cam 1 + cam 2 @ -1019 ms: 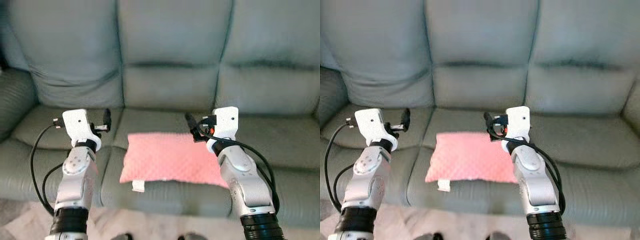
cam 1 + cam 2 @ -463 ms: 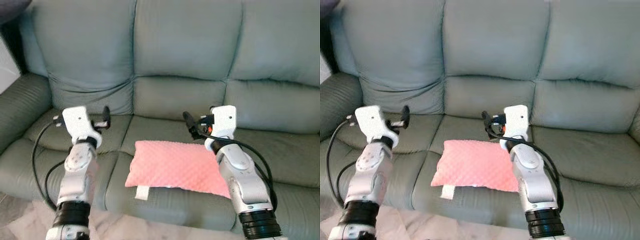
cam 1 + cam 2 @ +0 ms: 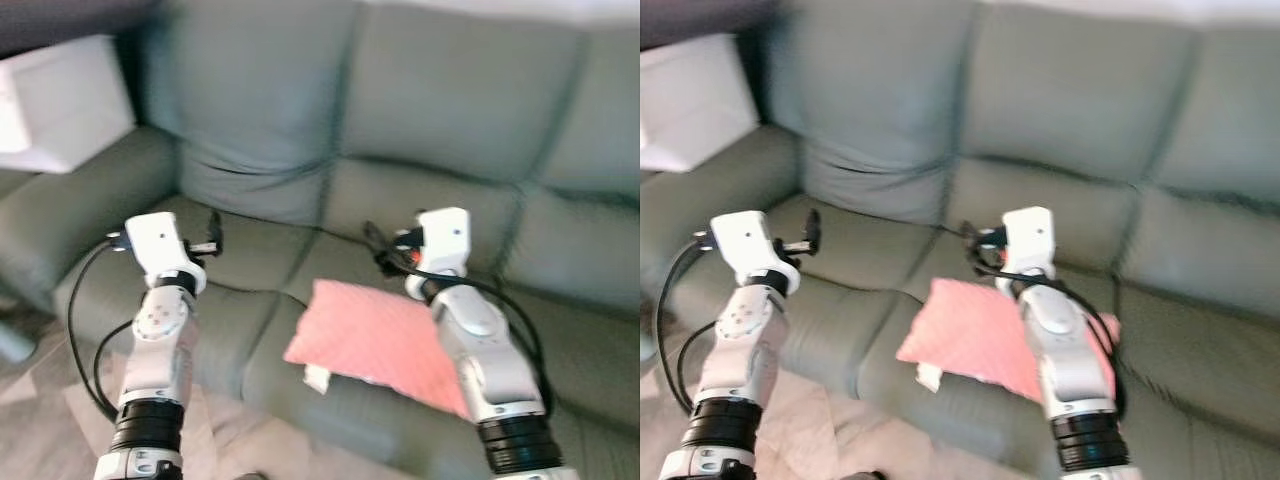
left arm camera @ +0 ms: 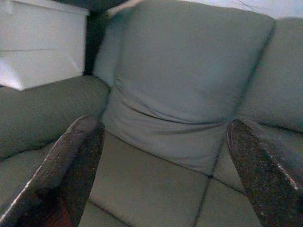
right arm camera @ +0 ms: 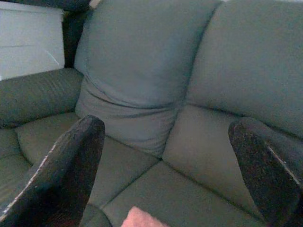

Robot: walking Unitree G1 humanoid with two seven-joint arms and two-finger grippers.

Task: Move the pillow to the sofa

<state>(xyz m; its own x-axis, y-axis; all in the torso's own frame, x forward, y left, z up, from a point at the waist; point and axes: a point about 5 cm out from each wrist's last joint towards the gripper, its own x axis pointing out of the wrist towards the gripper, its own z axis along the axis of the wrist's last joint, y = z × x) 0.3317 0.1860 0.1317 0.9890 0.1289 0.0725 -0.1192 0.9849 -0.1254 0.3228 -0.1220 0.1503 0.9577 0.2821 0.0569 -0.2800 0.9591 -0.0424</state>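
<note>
Both hands are raised in front of me and hold nothing: my left hand hangs over the left seat cushion with its fingers spread wide, and my right hand sits above the far edge of the pillow, its fingers likewise parted, with a corner of pink fabric just visible beneath them in the right wrist view. The pink pillow lies flat on the middle seat cushion of the grey-green sofa, near the front edge, turned at a slight angle, with a small white label hanging from its near side. My right forearm crosses over its right-hand end but I judge it is not gripping it. By the look of the scene the pillow is already resting where the task wants it, so little or nothing is left to do. The pillow appears light, soft and dimpled, so it should crush and sag when lifted; a two-handed hold at opposite short ends, or a deep pinch on one corner seam, would suit it best. A white box-like object stands beside the sofa's left armrest.
</note>
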